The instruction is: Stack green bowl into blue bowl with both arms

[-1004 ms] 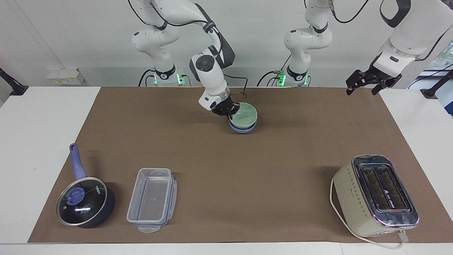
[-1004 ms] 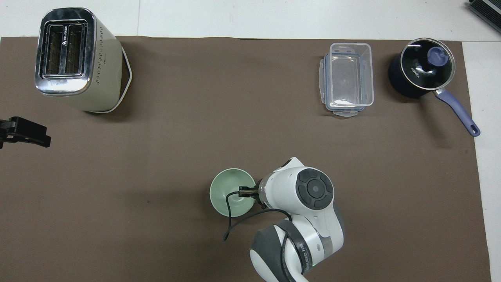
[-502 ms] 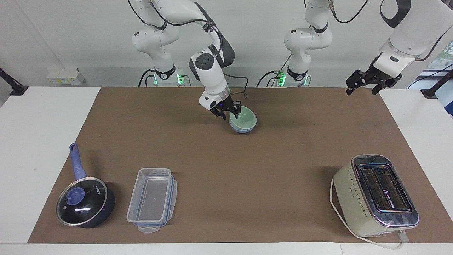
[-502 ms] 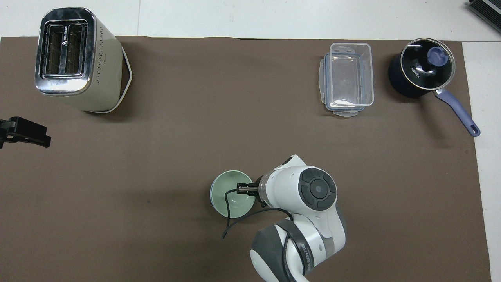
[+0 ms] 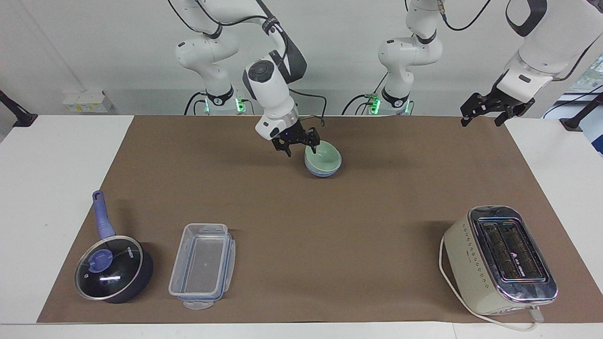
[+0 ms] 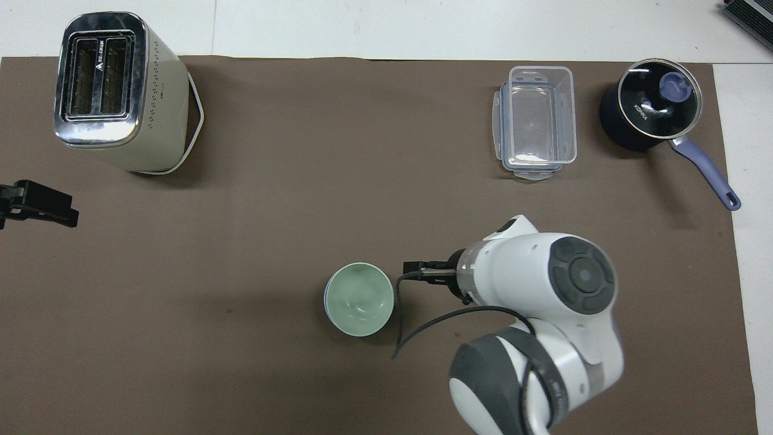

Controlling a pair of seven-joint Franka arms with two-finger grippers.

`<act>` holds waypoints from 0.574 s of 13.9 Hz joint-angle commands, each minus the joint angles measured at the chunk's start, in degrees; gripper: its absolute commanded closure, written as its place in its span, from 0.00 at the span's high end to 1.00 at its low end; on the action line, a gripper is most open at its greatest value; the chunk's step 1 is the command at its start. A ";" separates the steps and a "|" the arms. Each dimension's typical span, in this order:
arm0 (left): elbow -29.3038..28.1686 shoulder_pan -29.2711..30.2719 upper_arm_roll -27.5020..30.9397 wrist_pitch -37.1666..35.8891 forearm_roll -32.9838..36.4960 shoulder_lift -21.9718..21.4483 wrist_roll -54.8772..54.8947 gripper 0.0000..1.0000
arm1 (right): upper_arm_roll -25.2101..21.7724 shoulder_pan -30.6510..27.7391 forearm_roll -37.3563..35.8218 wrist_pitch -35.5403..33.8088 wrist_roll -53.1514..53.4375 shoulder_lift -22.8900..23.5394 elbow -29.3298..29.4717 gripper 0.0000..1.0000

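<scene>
The green bowl (image 5: 325,157) sits nested in the blue bowl (image 5: 323,172) on the brown mat, in the middle of the robots' end of the table. In the overhead view the green bowl (image 6: 359,297) hides nearly all of the blue one. My right gripper (image 5: 301,145) is open and empty, raised just beside the bowls toward the right arm's end; it also shows in the overhead view (image 6: 415,269). My left gripper (image 5: 481,120) is open and empty, and waits in the air over the mat's edge at the left arm's end (image 6: 37,203).
A cream toaster (image 5: 499,260) stands far from the robots at the left arm's end. A clear plastic container (image 5: 202,266) and a dark blue lidded saucepan (image 5: 110,268) stand far from the robots at the right arm's end.
My right gripper has let go of the green bowl, which settled level in the blue bowl. The gripper opened, rose and drew away toward the right arm's end. The left arm has not moved.
</scene>
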 commanded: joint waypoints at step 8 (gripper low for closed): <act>0.61 0.22 -0.30 -0.91 1.05 -0.02 -0.21 1.00 | 0.57 -16.85 -14.06 -19.99 -9.48 -3.61 17.30 1.00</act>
